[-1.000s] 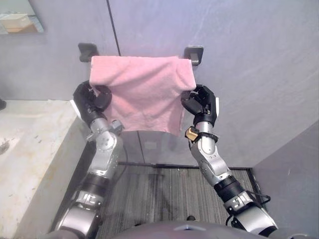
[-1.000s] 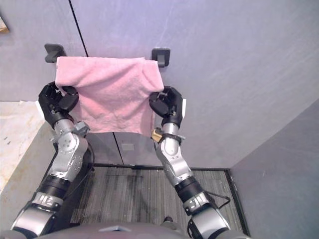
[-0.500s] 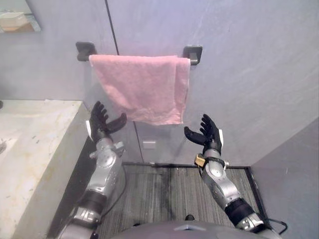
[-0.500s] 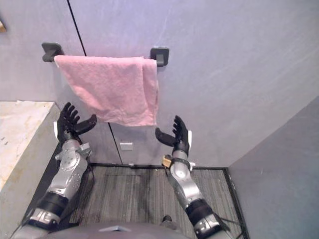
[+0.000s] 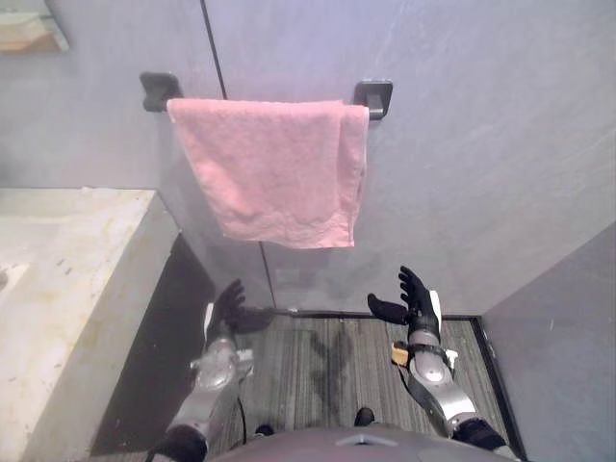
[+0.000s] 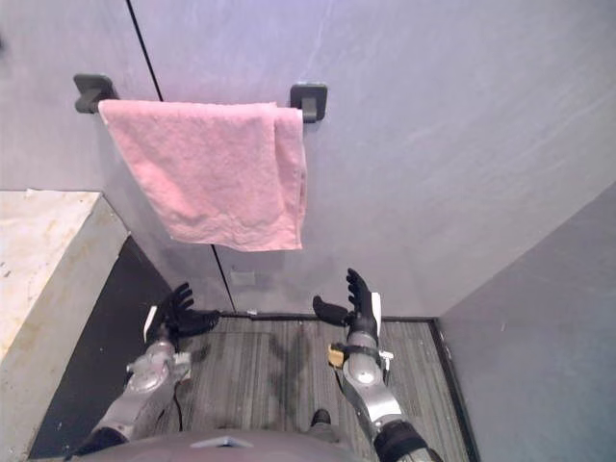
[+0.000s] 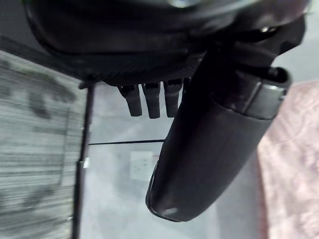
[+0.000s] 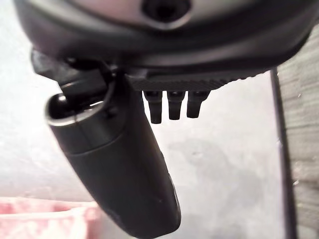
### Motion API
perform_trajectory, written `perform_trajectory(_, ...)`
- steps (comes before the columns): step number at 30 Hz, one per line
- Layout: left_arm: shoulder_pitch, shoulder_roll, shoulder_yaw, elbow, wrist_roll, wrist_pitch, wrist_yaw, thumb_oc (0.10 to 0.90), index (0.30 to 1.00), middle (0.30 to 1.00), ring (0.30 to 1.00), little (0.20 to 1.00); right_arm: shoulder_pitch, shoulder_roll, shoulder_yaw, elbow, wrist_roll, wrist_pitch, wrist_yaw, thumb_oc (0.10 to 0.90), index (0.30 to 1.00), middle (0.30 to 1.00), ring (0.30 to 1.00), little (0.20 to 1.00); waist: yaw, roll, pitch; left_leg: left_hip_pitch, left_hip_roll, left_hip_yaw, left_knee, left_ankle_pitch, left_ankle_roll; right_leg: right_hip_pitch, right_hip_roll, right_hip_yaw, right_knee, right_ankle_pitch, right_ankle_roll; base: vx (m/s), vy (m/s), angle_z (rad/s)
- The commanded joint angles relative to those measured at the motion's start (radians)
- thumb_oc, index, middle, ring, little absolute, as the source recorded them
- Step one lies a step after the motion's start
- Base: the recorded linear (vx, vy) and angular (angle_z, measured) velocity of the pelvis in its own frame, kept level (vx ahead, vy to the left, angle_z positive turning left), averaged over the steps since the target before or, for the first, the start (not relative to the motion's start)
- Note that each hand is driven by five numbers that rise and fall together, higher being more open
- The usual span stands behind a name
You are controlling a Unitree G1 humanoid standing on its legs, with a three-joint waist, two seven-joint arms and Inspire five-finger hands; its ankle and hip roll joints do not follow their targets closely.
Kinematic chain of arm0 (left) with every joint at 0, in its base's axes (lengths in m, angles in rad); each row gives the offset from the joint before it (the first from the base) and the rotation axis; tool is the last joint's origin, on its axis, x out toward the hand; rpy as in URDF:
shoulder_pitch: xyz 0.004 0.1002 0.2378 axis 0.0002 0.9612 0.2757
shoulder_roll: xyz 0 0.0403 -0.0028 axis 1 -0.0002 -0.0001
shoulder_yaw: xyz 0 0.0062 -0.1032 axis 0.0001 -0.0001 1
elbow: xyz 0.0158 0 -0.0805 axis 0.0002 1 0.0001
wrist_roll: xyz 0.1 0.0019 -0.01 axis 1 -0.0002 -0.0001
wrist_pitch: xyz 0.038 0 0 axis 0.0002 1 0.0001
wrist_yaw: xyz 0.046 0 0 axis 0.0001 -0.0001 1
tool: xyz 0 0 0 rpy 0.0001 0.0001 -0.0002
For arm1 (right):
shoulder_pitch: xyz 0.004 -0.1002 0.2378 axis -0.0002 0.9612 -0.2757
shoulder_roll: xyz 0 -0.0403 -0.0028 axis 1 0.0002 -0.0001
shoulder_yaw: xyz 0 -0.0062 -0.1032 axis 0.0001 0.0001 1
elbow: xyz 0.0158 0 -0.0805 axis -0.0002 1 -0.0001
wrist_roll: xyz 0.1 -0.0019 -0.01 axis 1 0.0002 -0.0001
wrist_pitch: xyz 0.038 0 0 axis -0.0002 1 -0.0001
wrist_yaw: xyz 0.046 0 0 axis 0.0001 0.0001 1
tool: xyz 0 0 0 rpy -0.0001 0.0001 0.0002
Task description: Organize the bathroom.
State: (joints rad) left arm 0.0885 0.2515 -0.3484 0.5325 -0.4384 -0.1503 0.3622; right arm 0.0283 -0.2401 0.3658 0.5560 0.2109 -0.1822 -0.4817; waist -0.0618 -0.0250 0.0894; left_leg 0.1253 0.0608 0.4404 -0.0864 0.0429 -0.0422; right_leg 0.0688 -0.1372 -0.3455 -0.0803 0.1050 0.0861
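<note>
Pink towel (image 5: 274, 168) hangs draped over the wall rail (image 5: 358, 99), spanning bracket to bracket, lower edge slightly uneven. My left hand (image 5: 227, 310) and right hand (image 5: 412, 298) are lowered below the towel, fingers straight, holding nothing. Hanging step looks complete; other tidying cannot be judged.

The right hand (image 8: 149, 89) spans the frame as a dark bulk, its thumb (image 8: 119, 174) jutting out straight and its fingers (image 8: 174, 104) in a short straight row beside it, holding nothing. Past them stands a grey wall (image 8: 224, 174), with striped floor (image 8: 301, 124) along one edge and a pink towel (image 8: 50, 219) in a corner.
</note>
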Motion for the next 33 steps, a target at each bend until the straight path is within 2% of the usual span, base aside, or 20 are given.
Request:
perform_trajectory(1, -0.1, 0.003, -0.061, 0.066, 0.189, -0.097, -0.136, 0.8, 0.9, 0.9, 0.9, 0.9, -0.097, -0.028, -0.004, 0.059, -0.115, -0.07, 0.03, 0.8, 0.9, 0.9, 0.9, 0.9, -0.01, 0.002, 0.005, 0.018, -0.054, -0.026, -0.001, -0.055, 0.055, -0.007, 0.018, 0.001, 0.024, -0.019, 0.066, -0.09, 0.011, -0.02)
perform_trajectory(2, -0.107, 0.003, -0.082, 0.101, 0.226, -0.085, -0.174, 0.8, 0.9, 0.9, 0.9, 0.9, -0.099, -0.031, -0.001, 0.106, -0.108, -0.066, 0.052, 0.8, 0.9, 0.9, 0.9, 0.9, -0.012, 0.002, 0.006, 0.016, -0.054, -0.024, -0.001, -0.055, 0.055, -0.01, 0.017, 0.002, 0.024, -0.017, 0.068, -0.11, 0.02, -0.03)
perform_trajectory(4, -0.119, -0.007, -0.117, 0.204, 0.222, -0.016, -0.272, 0.8, 0.9, 0.9, 0.9, 0.9, -0.103, -0.029, 0.001, 0.219, -0.09, -0.049, 0.097, 0.8, 0.9, 0.9, 0.9, 0.9, -0.018, 0.003, 0.01, 0.014, -0.056, -0.021, -0.001, -0.057, 0.056, -0.02, 0.017, 0.008, 0.028, -0.014, 0.074, -0.09, 0.034, -0.03)
perform_trajectory(6, -0.128, -0.022, -0.118, 0.301, 0.26, 0.008, -0.3, 0.8, 0.9, 0.9, 0.9, 0.9, -0.104, -0.023, -0.004, 0.309, -0.07, -0.033, 0.136, 0.8, 0.9, 0.9, 0.9, 0.9, -0.022, 0.004, 0.011, 0.013, -0.057, -0.019, -0.001, -0.058, 0.058, -0.026, 0.016, 0.013, 0.029, -0.012, 0.077, -0.07, 0.041, -0.04)
perform_trajectory(7, -0.14, -0.028, -0.126, 0.4, 0.283, 0.064, -0.352, 0.8, 0.9, 0.9, 0.9, 0.9, -0.104, -0.017, -0.013, 0.4, -0.064, -0.016, 0.156, 0.8, 0.9, 0.9, 0.9, 0.9, -0.025, 0.004, 0.011, 0.012, -0.062, -0.02, -0.001, -0.061, 0.061, -0.03, 0.016, 0.019, 0.032, -0.011, 0.081, -0.06, 0.037, -0.04)
perform_trajectory(9, -0.148, -0.032, -0.128, 0.504, 0.317, 0.117, -0.436, 0.8, 0.9, 0.9, 0.9, 0.9, -0.101, -0.01, -0.044, 0.487, -0.015, 0.014, 0.191, 0.8, 0.9, 0.9, 0.9, 0.9, -0.029, 0.003, 0.012, 0.01, -0.068, -0.023, -0.001, -0.061, 0.065, -0.036, 0.014, 0.027, 0.039, -0.008, 0.089, -0.05, 0.035, -0.02)
perform_trajectory(14, -0.135, -0.023, -0.148, 0.568, 0.38, 0.085, -0.531, 0.8, 0.9, 0.9, 0.9, 0.9, -0.078, 0.002, -0.087, 0.568, -0.02, -0.026, 0.247, 0.8, 0.9, 0.9, 0.9, 0.9, -0.045, 0.003, 0.021, 0.0, -0.085, -0.025, -0.001, -0.061, 0.069, -0.086, 0.01, 0.046, 0.064, 0.016, 0.109, -0.07, -0.002, -0.04)
perform_trajectory(17, -0.133, -0.001, -0.187, 0.557, 0.465, 0.122, -0.524, 0.8, 0.9, 0.9, 0.9, 0.9, -0.065, 0.005, -0.1, 0.554, -0.009, -0.038, 0.271, 0.8, 0.9, 0.9, 0.9, 0.9, -0.065, 0.019, 0.039, -0.012, -0.078, -0.046, -0.001, -0.055, 0.075, -0.115, 0.029, 0.115, 0.132, -0.007, 0.112, -0.24, -0.022, -0.06)
perform_trajectory(18, -0.142, 0.012, -0.196, 0.56, 0.445, 0.16, -0.512, 0.8, 0.9, 0.9, 0.9, 0.9, -0.062, 0.007, -0.098, 0.549, 0.0, -0.038, 0.28, 0.8, 0.9, 0.9, 0.9, 0.9, -0.068, 0.032, 0.044, -0.036, -0.069, -0.054, -0.001, -0.04, 0.082, -0.126, 0.039, 0.151, 0.205, -0.041, 0.105, -0.35, -0.054, -0.07)
perform_trajectory(21, -0.151, 0.012, -0.164, 0.583, 0.344, 0.212, -0.483, 0.8, 0.9, 0.9, 0.9, 0.9, -0.068, 0.014, -0.094, 0.555, 0.016, -0.036, 0.296, 0.8, 0.9, 0.9, 0.9, 0.9, -0.058, 0.049, 0.043, -0.073, -0.051, -0.061, 0.004, -0.019, 0.085, -0.119, 0.053, 0.186, 0.3, -0.096, 0.093, -0.33, -0.067, -0.02)
perform_trajectory(22, -0.156, 0.005, -0.108, 0.617, 0.279, 0.228, -0.474, 0.8, 0.9, 0.9, 0.9, 0.9, -0.07, 0.019, -0.103, 0.575, 0.022, -0.048, 0.308, 0.8, 0.9, 0.9, 0.9, 0.9, -0.043, 0.061, 0.034, -0.123, -0.032, -0.065, 0.014, -0.001, 0.083, -0.085, 0.08, 0.247, 0.344, -0.133, 0.08, -0.34, -0.11, 0.18)
perform_trajectory(23, -0.156, 0.002, -0.081, 0.637, 0.258, 0.227, -0.473, 0.8, 0.9, 0.9, 0.9, 0.9, -0.07, 0.021, -0.11, 0.592, 0.026, -0.057, 0.321, 0.8, 0.9, 0.9, 0.9, 0.9, -0.034, 0.061, 0.027, -0.148, -0.03, -0.067, 0.021, 0.004, 0.084, -0.057, 0.086, 0.275, 0.353, -0.151, 0.077, -0.32, -0.125, 0.43)
perform_trajectory(26, -0.133, -0.004, 0.015, 0.686, 0.22, 0.226, -0.438, 0.8, 0.9, 0.9, 0.9, 0.9, -0.077, 0.035, -0.115, 0.624, 0.044, -0.064, 0.387, 0.8, 0.9, 0.9, 0.9, 0.9, 0.007, 0.043, 0.001, -0.222, -0.047, -0.075, 0.034, 0.018, 0.091, 0.058, 0.104, 0.348, 0.297, -0.204, 0.062, -0.32, -0.23, 0.51)
perform_trajectory(28, -0.127, 0.003, 0.042, 0.705, 0.238, 0.221, -0.429, 0.8, 0.9, 0.9, 0.9, 0.9, -0.082, 0.041, -0.108, 0.623, 0.072, -0.051, 0.413, 0.8, 0.9, 0.9, 0.9, 0.9, 0.028, 0.035, -0.006, -0.272, -0.057, -0.078, 0.041, 0.041, 0.079, 0.111, 0.152, 0.385, 0.192, -0.263, 0.023, -0.25, -0.219, 0.14)
perform_trajectory(29, -0.126, 0.004, 0.047, 0.707, 0.236, 0.229, -0.419, 0.8, 0.9, 0.9, 0.9, 0.9, -0.083, 0.041, -0.105, 0.622, 0.076, -0.046, 0.422, 0.8, 0.9, 0.9, 0.9, 0.9, 0.029, 0.035, -0.007, -0.276, -0.059, -0.081, 0.041, 0.046, 0.076, 0.117, 0.158, 0.386, 0.177, -0.267, 0.018, -0.33, -0.234, 0.2)
perform_trajectory(30, -0.118, 0.007, 0.056, 0.72, 0.238, 0.224, -0.413, 0.8, 0.9, 0.9, 0.9, 0.9, -0.091, 0.03, -0.093, 0.618, 0.089, -0.03, 0.438, 0.8, 0.9, 0.9, 0.9, 0.9, 0.04, 0.037, 0.011, -0.318, -0.048, -0.092, 0.062, 0.076, 0.045, 0.106, 0.181, 0.378, 0.145, -0.261, -0.006, -0.3, -0.19, 0.23)
perform_trajectory(31, -0.113, 0.006, 0.058, 0.725, 0.231, 0.218, -0.411, 0.8, 0.9, 0.9, 0.9, 0.9, -0.093, 0.024, -0.089, 0.618, 0.097, -0.029, 0.441, 0.8, 0.9, 0.9, 0.9, 0.9, 0.041, 0.04, 0.019, -0.327, -0.044, -0.096, 0.061, 0.085, 0.037, 0.103, 0.188, 0.374, 0.136, -0.256, -0.014, -0.35, -0.202, 0.4)
perform_trajectory(32, -0.103, 0.003, 0.068, 0.73, 0.234, 0.208, -0.406, 0.8, 0.9, 0.9, 0.9, 0.9, -0.095, 0.012, -0.088, 0.618, 0.115, -0.018, 0.45, 0.8, 0.9, 0.9, 0.9, 0.9, 0.044, 0.046, 0.035, -0.346, -0.033, -0.111, 0.047, 0.116, 0.015, 0.105, 0.197, 0.368, 0.113, -0.241, -0.024, -0.17, -0.097, 0.46)
perform_trajectory(33, -0.101, 0.002, 0.069, 0.732, 0.236, 0.206, -0.405, 0.8, 0.9, 0.9, 0.9, 0.9, -0.096, 0.01, -0.088, 0.618, 0.116, -0.013, 0.452, 0.8, 0.9, 0.9, 0.9, 0.9, 0.044, 0.046, 0.039, -0.35, -0.031, -0.114, 0.042, 0.122, 0.011, 0.106, 0.197, 0.365, 0.11, -0.238, -0.025, -0.26, -0.132, 0.54)
